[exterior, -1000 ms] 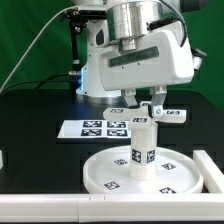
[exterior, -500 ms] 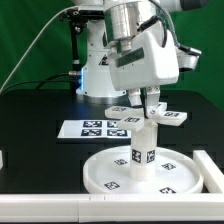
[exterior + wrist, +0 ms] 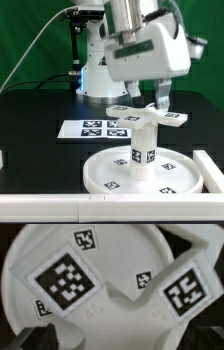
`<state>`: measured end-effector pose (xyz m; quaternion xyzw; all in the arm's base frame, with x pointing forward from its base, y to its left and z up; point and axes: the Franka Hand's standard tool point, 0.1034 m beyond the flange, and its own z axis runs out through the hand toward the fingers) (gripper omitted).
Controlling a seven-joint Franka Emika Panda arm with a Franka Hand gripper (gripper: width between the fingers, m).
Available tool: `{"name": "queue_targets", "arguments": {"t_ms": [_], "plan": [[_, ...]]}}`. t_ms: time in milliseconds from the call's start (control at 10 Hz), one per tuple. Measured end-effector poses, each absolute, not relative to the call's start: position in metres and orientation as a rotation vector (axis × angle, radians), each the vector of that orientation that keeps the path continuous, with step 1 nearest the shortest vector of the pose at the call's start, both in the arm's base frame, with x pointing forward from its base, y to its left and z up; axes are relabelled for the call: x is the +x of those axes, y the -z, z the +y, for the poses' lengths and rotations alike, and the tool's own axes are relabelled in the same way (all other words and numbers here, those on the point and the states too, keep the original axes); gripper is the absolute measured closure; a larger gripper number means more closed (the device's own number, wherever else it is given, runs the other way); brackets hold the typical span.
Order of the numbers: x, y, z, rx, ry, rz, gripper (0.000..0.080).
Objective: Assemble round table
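Clock directions are read in the exterior view, twelve o'clock lying away from the camera.

- Large white plastic disc with raised rim (image 3: 178, 182): flat on the black surface (image 3: 40, 135), near the front edge.
- Short white cylindrical leg (image 3: 142, 150): upright on the disc's centre, with a black-and-white square tag (image 3: 137, 155) on its side.
- Small flat white base piece (image 3: 172, 120): rests across the leg's top and carries its own tags. In the wrist view it fills most of the picture.
- Claw (image 3: 148, 100): directly over the base piece, its two fingers standing apart on either side of the leg's axis. Cannot tell whether they press on the piece.
- Bulky white robot arm (image 3: 150, 50): hangs at twelve o'clock of the disc and hides the surface behind it.
- Marker board (image 3: 88, 128): flat at ten o'clock of the disc, apart from it, its far end behind the base piece.
- White block (image 3: 211, 168): at three o'clock, just beside the rim.
- White rail (image 3: 40, 208): along the front edge, at six o'clock.
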<state>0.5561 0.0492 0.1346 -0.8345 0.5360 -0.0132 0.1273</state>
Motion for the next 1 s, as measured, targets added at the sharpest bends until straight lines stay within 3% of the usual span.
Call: {"name": "queue_targets", "arguments": {"t_ms": [600, 800, 1000], "plan": [[0.555, -0.139, 0.042, -2.807, 0.067, 0.792, 0.0150], [0.558, -0.140, 0.039, -3.058, -0.047, 0.203, 0.0150], [0.557, -0.128, 0.035, -3.081, -0.027, -0.158, 0.0150]]}}
